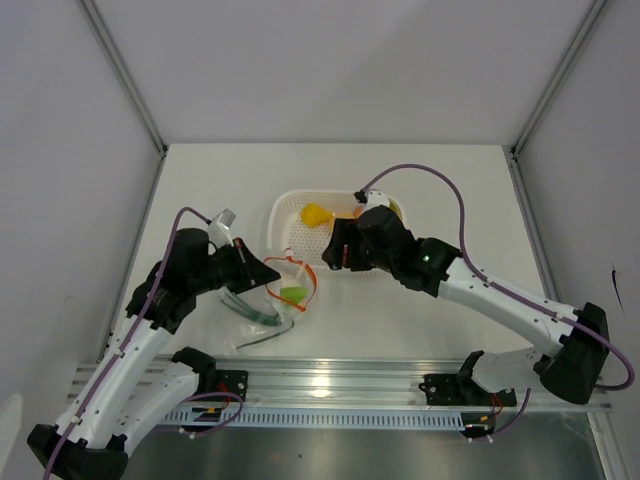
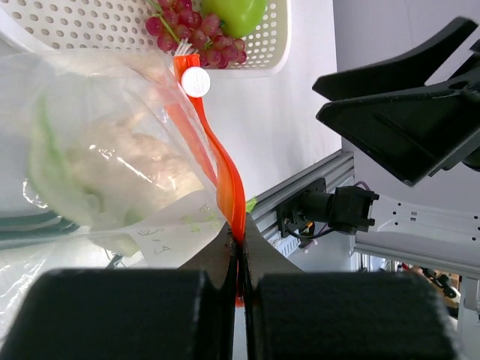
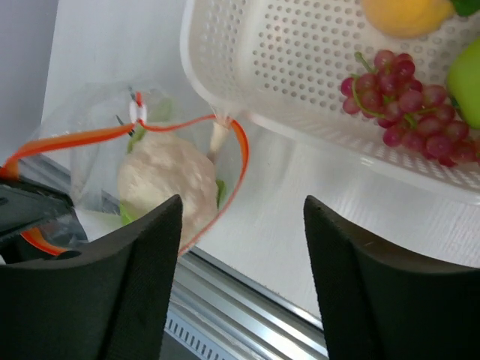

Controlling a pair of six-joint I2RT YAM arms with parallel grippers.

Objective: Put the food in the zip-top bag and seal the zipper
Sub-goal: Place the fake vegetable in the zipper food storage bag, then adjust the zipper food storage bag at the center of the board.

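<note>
The clear zip-top bag [image 1: 278, 300] lies in front of the white basket [image 1: 290, 215], its mouth held open. My left gripper [image 2: 238, 251] is shut on the red-orange zipper [image 2: 225, 180] at the bag's near corner. Inside the bag lie a white cauliflower [image 3: 169, 184] and something green [image 1: 294, 292]. My right gripper [image 3: 244, 255] hovers open and empty over the basket's near rim, beside the bag's mouth. In the basket are dark red grapes [image 3: 405, 97], a green apple [image 3: 469, 82] and a yellow lemon [image 1: 316, 214]. Other food under the right arm is hidden.
The basket's wall [image 3: 300, 75] touches the far side of the bag's mouth. An aluminium rail [image 1: 330, 380] runs along the table's near edge just in front of the bag. Grey side walls close the table left and right.
</note>
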